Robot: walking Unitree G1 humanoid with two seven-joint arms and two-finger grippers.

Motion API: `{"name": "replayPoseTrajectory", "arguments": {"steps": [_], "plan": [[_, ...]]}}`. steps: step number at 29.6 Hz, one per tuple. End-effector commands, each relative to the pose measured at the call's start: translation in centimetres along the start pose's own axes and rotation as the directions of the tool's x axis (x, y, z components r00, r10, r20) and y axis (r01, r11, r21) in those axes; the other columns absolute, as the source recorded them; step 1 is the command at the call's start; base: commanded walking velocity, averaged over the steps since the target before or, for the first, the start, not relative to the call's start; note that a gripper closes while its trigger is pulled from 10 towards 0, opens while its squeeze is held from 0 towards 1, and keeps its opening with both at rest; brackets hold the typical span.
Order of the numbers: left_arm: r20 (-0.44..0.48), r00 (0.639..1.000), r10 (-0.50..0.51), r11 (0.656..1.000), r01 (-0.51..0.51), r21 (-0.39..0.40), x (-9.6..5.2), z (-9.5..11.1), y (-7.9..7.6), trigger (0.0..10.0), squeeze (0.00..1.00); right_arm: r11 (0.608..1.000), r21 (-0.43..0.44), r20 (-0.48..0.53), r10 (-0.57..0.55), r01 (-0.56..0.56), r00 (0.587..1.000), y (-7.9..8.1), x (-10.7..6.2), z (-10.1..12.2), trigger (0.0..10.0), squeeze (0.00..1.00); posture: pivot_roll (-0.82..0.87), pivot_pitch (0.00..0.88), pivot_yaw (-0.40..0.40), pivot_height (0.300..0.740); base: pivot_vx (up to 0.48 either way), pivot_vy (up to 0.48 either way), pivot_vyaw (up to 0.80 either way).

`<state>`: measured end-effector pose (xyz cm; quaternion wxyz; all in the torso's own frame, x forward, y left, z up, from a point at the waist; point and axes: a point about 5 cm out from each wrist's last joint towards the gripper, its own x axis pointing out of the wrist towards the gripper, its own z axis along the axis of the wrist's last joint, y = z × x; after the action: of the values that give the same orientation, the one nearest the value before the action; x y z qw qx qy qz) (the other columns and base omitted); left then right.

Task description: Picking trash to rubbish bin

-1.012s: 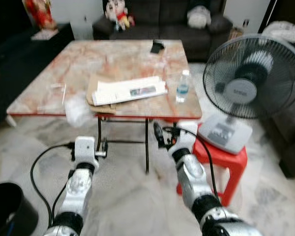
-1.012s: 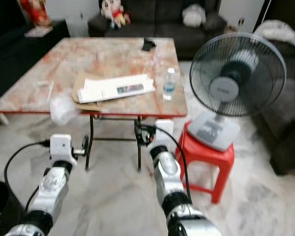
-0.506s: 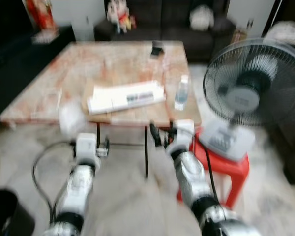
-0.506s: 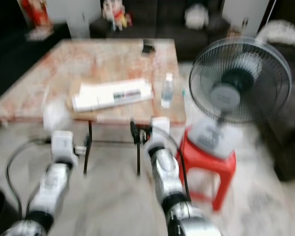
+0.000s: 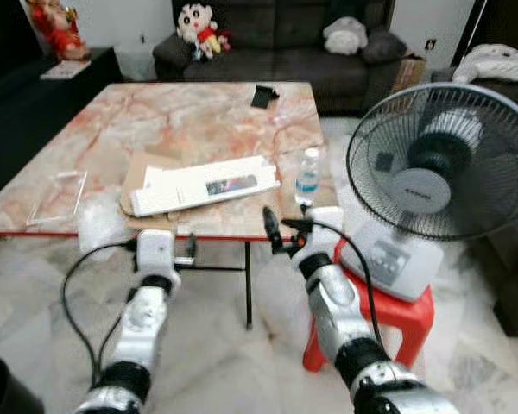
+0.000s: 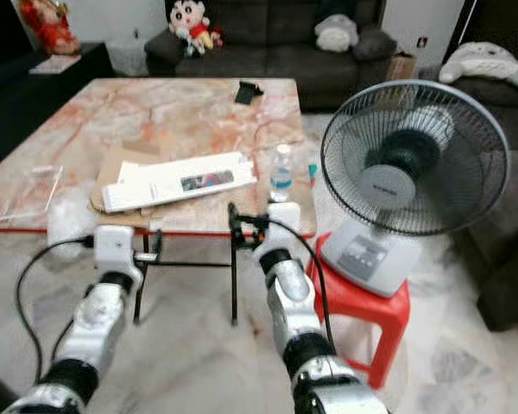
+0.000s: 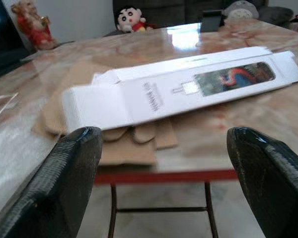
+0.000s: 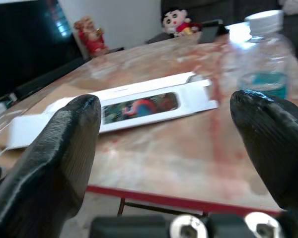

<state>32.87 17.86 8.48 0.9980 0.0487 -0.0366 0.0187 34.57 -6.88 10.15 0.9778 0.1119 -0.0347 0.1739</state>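
Currently we hold both grippers wide open and empty, just short of the table's (image 5: 60, 155) near edge. Ahead of the left gripper (image 7: 164, 168) lies the white box (image 5: 205, 184), flat on brown cardboard (image 5: 142, 172), beyond the fingers and untouched. Between the right gripper's (image 8: 164, 163) fingers we see the same box, with a bottle (image 5: 307, 176) beside it. A fan (image 5: 445, 164) on a red stool (image 5: 397, 323) stands to the right.
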Motion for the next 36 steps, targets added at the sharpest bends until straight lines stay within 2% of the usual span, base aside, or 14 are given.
{"name": "replayPoseTrajectory", "arguments": {"steps": [1, 6, 15, 36], "plan": [[0.009, 1.0, -0.021, 1.0, 0.021, -0.016, 0.2, 0.4, -1.0, 10.0, 0.0, 0.999, 0.031, 0.044, 0.03, -0.032, 0.999, 1.9, 0.9, 0.9, 10.0, 0.0, 0.0, 0.0, 0.037, 0.74, 0.364, 0.0, 0.0], [0.013, 1.0, -0.018, 1.0, 0.018, -0.016, 0.3, 0.5, -0.9, 10.0, 0.0, 0.999, 0.014, 0.079, 0.035, -0.037, 0.996, 2.2, 1.3, 1.7, 10.0, 0.0, 0.0, 0.0, 0.035, 0.74, 0.363, 0.0, 0.0], [0.016, 1.0, -0.018, 1.0, 0.018, -0.017, 0.3, 0.5, -1.0, 10.0, 0.0, 0.995, -0.005, 0.178, 0.101, -0.102, 0.979, 3.7, 2.2, 4.1, 10.0, 0.0, 0.0, 0.0, 0.033, 0.74, 0.36, 0.0, 0.0], [0.025, 1.0, -0.002, 1.0, 0.003, -0.024, 0.3, 0.6, -1.0, 10.0, 0.0, 0.989, -0.011, 0.218, 0.144, -0.145, 0.965, 4.9, 2.3, 5.3, 10.0, 0.0, 0.0, 0.0, 0.02, 0.74, 0.356, 0.0, 0.0]]}}
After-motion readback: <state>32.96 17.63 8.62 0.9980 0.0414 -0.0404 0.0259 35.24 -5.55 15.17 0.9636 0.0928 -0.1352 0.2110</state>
